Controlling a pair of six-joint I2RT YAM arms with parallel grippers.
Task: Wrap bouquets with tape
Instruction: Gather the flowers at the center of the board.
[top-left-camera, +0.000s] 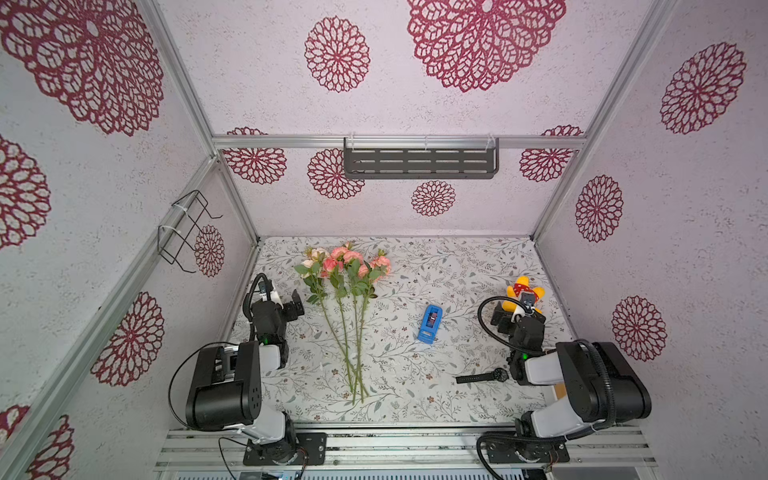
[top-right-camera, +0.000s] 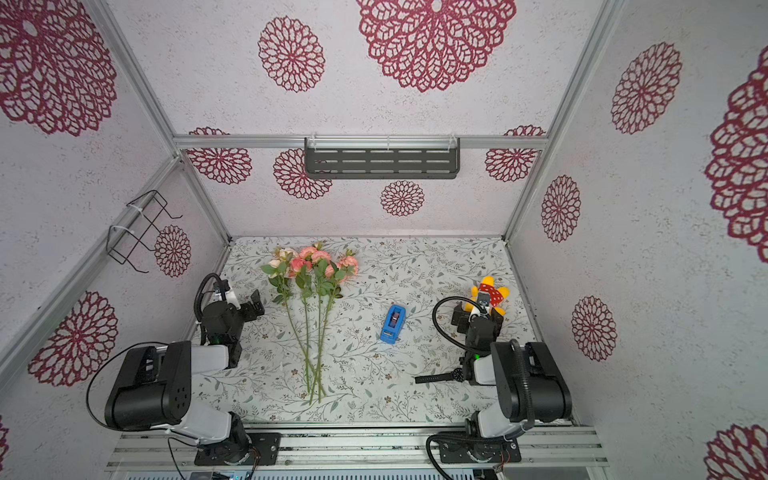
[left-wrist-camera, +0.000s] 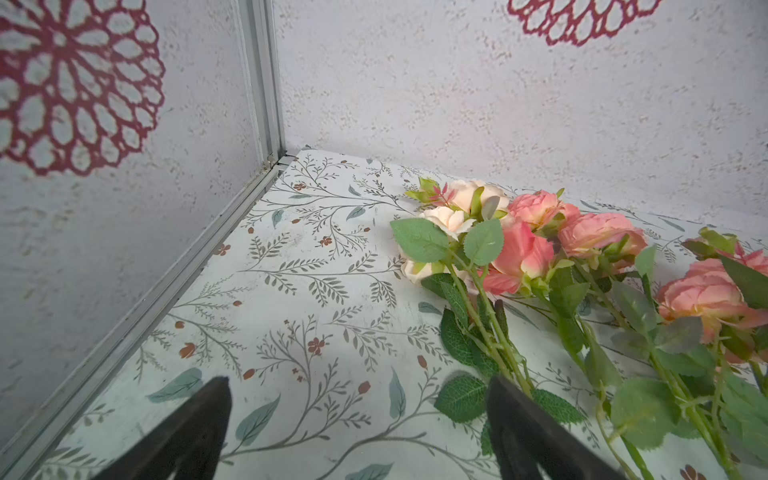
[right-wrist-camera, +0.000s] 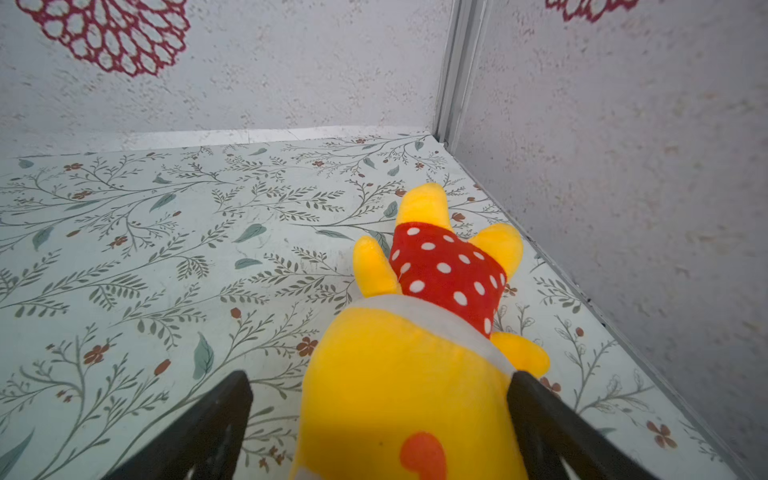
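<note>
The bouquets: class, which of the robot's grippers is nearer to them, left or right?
Left. The left gripper stands open just beside the bouquets, by their leaves. The right gripper is far across the table, open over a yellow plush toy.

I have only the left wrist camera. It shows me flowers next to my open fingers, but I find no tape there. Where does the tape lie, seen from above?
Observer: The blue tape dispenser lies to the robot's right of the flowers, apart from their stems.
Operator: Thank you. Is the right gripper holding something?
Observer: No. The right gripper is wide open, with a yellow plush toy lying between its fingers and a clear gap at one finger.
Operator: Is any other thing on that side?
Observer: Yes, a black wristwatch lies flat, nearer the front edge than the dispenser.
</note>
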